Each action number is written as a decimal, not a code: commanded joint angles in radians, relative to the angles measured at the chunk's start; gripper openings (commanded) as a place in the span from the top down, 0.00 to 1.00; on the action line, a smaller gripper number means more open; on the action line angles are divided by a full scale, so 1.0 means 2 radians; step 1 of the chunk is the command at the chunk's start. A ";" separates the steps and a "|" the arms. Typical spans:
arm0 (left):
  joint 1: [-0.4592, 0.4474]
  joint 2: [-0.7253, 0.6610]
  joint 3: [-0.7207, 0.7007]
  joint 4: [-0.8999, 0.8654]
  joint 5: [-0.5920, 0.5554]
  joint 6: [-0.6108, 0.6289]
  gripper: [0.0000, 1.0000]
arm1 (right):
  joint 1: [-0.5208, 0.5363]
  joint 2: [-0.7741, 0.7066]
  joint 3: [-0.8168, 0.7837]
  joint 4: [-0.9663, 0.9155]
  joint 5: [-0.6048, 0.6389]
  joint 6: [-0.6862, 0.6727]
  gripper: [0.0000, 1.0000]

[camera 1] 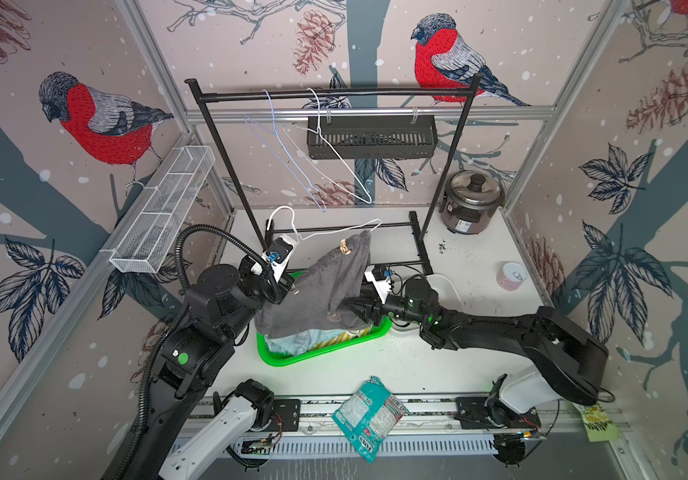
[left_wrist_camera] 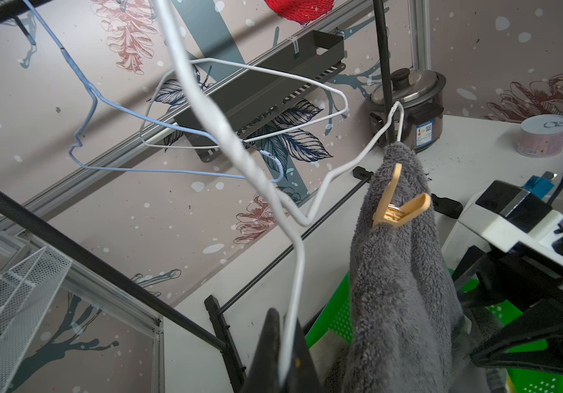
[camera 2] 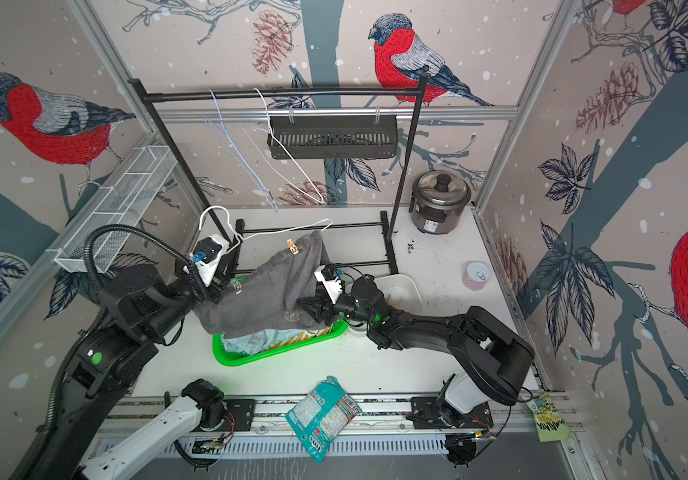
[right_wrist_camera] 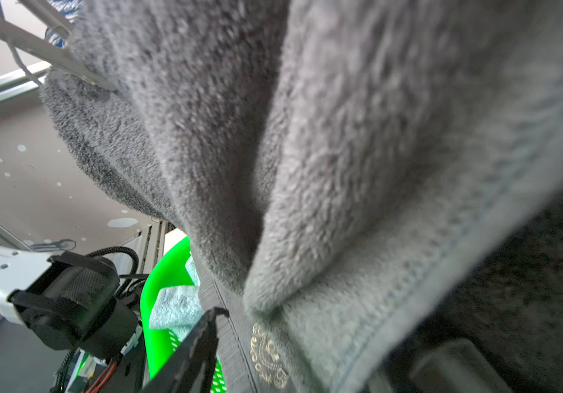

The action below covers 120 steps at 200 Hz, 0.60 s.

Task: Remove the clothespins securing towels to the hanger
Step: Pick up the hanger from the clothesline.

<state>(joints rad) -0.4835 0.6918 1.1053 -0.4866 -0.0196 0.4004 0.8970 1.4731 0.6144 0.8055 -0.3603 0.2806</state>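
As hanger point(left_wrist_camera: 223, 115) holds towel point(camera 1: 313, 291), clothespin point(camera 1: 344, 247) above right end effector point(camera 1: 354, 309)

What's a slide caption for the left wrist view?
Left gripper shut on white wire hanger; grey towel hangs from it, tan clothespin clipped on, above green basket.

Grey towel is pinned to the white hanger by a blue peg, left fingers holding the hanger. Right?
Not quite. The peg is tan, not blue; the left wrist view shows it. The rest stands: it pins the grey towel to the white hanger, held by the left fingers.
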 commanded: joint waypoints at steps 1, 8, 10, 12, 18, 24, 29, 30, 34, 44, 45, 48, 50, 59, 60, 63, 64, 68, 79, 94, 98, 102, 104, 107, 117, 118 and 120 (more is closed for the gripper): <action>-0.001 -0.004 -0.012 0.032 0.029 -0.017 1.00 | -0.006 -0.033 -0.012 -0.086 0.040 -0.053 0.34; 0.000 -0.004 -0.014 0.028 0.033 -0.019 1.00 | -0.009 -0.049 -0.017 -0.109 0.049 -0.067 0.33; -0.001 -0.003 -0.014 0.026 0.034 -0.019 1.00 | -0.009 -0.051 -0.018 -0.112 0.050 -0.068 0.33; -0.001 -0.003 -0.015 0.025 0.036 -0.019 1.00 | -0.011 -0.057 -0.021 -0.119 0.053 -0.073 0.33; 0.000 -0.002 -0.016 0.020 0.039 -0.019 1.00 | -0.014 -0.071 -0.026 -0.133 0.061 -0.081 0.32; 0.000 -0.001 -0.016 0.015 0.040 -0.020 1.00 | -0.016 -0.086 -0.030 -0.146 0.068 -0.090 0.32; 0.000 -0.001 -0.017 0.011 0.041 -0.020 1.00 | -0.019 -0.101 -0.033 -0.158 0.075 -0.098 0.32; 0.000 -0.001 -0.017 0.010 0.041 -0.020 1.00 | -0.019 -0.105 -0.034 -0.160 0.077 -0.100 0.32; 0.000 -0.001 -0.017 0.008 0.041 -0.020 1.00 | -0.020 -0.114 -0.035 -0.167 0.082 -0.105 0.32; -0.001 -0.001 -0.018 0.004 0.042 -0.019 1.00 | -0.022 -0.148 -0.035 -0.189 0.099 -0.126 0.31; -0.001 -0.001 -0.019 0.003 0.043 -0.019 1.00 | -0.022 -0.151 -0.035 -0.192 0.100 -0.128 0.31; 0.000 -0.001 -0.020 0.002 0.043 -0.018 1.00 | -0.023 -0.160 -0.033 -0.200 0.103 -0.136 0.31; 0.000 -0.001 -0.020 0.001 0.044 -0.018 1.00 | -0.023 -0.166 -0.032 -0.205 0.104 -0.141 0.31; 0.000 -0.001 -0.021 -0.002 0.050 -0.016 1.00 | -0.024 -0.191 -0.022 -0.228 0.109 -0.167 0.30; 0.000 0.000 -0.021 -0.002 0.051 -0.017 1.00 | -0.024 -0.193 -0.021 -0.230 0.109 -0.169 0.30; 0.000 0.000 -0.021 -0.003 0.053 -0.016 1.00 | -0.023 -0.200 -0.017 -0.238 0.109 -0.179 0.31; 0.000 0.000 -0.021 -0.004 0.054 -0.016 1.00 | -0.023 -0.202 -0.016 -0.241 0.109 -0.183 0.31; -0.001 0.001 -0.021 -0.006 0.057 -0.015 1.00 | -0.023 -0.209 -0.010 -0.252 0.107 -0.201 0.30; 0.000 0.006 -0.022 -0.011 0.069 -0.013 1.00 | -0.021 -0.229 0.009 -0.281 0.098 -0.247 0.31; 0.000 0.011 -0.023 -0.018 0.083 -0.011 1.00 | -0.018 -0.239 0.040 -0.327 0.092 -0.317 0.30; 0.000 0.013 -0.023 -0.019 0.086 -0.009 1.00 | -0.016 -0.240 0.050 -0.341 0.091 -0.338 0.30; 0.000 0.013 -0.024 -0.020 0.088 -0.009 1.00 | -0.014 -0.240 0.059 -0.353 0.093 -0.356 0.30; -0.001 0.014 -0.024 -0.021 0.089 -0.008 1.00 | -0.013 -0.240 0.063 -0.358 0.095 -0.365 0.30; -0.001 0.015 -0.025 -0.020 0.090 -0.008 1.00 | -0.012 -0.240 0.069 -0.367 0.096 -0.377 0.30; 0.000 0.016 -0.028 -0.021 0.091 -0.005 1.00 | -0.006 -0.237 0.090 -0.400 0.100 -0.431 0.30; 0.000 0.016 -0.029 -0.021 0.091 -0.005 1.00 | -0.005 -0.237 0.092 -0.403 0.100 -0.436 0.30; 0.000 0.015 -0.029 -0.021 0.091 -0.005 1.00 | -0.004 -0.236 0.096 -0.408 0.103 -0.445 0.30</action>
<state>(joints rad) -0.4835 0.7189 1.0565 -0.5323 0.1165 0.3740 0.8700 0.9989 0.7380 0.1867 -0.1761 -0.3092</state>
